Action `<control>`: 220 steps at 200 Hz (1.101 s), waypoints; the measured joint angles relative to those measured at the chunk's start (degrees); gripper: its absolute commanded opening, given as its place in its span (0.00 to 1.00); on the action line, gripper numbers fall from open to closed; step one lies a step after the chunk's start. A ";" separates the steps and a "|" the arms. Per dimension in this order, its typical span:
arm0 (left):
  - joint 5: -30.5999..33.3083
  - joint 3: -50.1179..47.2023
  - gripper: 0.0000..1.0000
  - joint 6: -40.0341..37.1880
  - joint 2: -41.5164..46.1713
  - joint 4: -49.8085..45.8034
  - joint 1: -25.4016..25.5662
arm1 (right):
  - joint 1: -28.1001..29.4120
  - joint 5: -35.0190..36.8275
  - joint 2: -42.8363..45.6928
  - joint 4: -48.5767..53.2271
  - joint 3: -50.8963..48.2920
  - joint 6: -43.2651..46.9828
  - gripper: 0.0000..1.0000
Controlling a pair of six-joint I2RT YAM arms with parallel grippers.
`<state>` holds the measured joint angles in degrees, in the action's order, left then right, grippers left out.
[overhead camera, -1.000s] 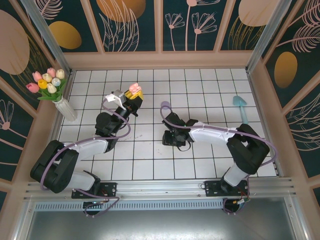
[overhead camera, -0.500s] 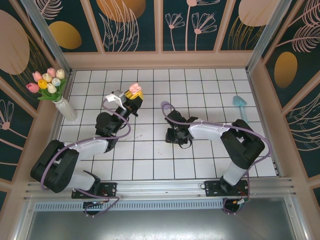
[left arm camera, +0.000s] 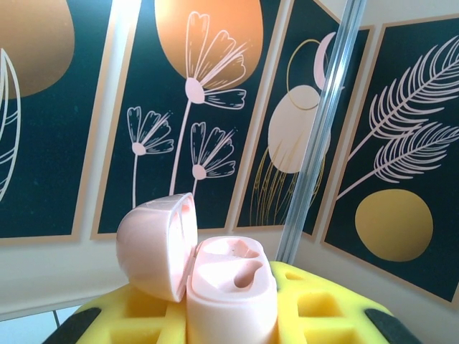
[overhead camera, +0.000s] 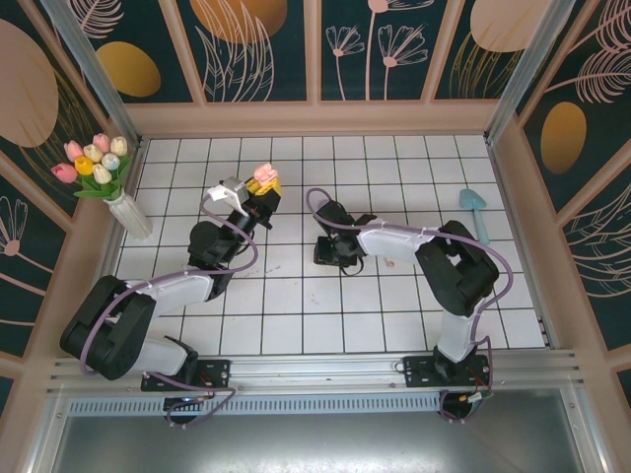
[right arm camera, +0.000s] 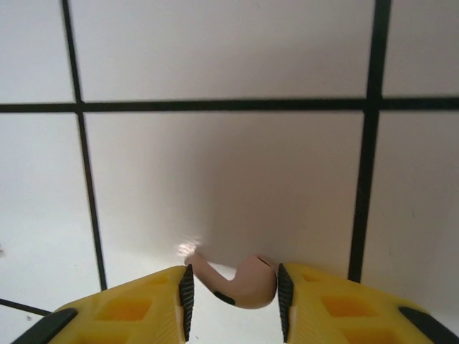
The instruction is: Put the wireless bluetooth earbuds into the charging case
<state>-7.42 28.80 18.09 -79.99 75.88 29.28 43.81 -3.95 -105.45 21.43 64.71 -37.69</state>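
Observation:
A pale pink charging case (left arm camera: 231, 294) stands upright between the yellow fingers (left arm camera: 337, 301) of my left gripper (left arm camera: 229, 319), which is shut on it. Its lid (left arm camera: 154, 244) is swung open to the left and both wells look empty. From above, the case (overhead camera: 264, 175) is held up over the back left tiles by the left gripper (overhead camera: 262, 189). My right gripper (overhead camera: 331, 252) points down at the floor near the middle. One pale pink earbud (right arm camera: 244, 283) sits between its pads (right arm camera: 186, 297), stem to the left, right at the white tile, and the gripper (right arm camera: 233, 295) is part open around it.
A white vase of tulips (overhead camera: 110, 177) stands at the left wall. A teal tool (overhead camera: 476, 209) lies at the back right. Wooden walls (overhead camera: 315, 116) ring the tiled floor (overhead camera: 296, 315), and free tiles lie between the two arms.
The right arm has swung its gripper toward the back, closer to the left gripper. The left arm and the case have stayed put.

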 measured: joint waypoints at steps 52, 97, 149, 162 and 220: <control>0.04 0.00 0.00 -0.20 0.00 0.02 0.00 | -0.52 0.90 0.02 0.68 3.15 1.05 0.43; 0.26 -0.22 0.00 -0.42 0.00 0.22 0.00 | -0.57 0.76 -3.85 1.51 9.42 2.51 0.42; 0.44 -0.22 0.00 -0.44 0.00 0.22 0.00 | 1.27 0.35 -8.76 3.08 11.41 4.39 0.41; 0.46 -0.22 0.00 -0.44 0.00 0.22 0.00 | 1.70 0.22 -8.76 3.32 11.41 4.68 0.41; 0.44 -0.22 0.00 -0.44 0.00 0.22 0.00 | 2.95 -0.02 -7.23 3.91 9.11 7.43 0.38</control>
<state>-6.98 28.58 17.65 -79.99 76.09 29.28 46.76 -3.97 -112.68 25.34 73.82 -30.26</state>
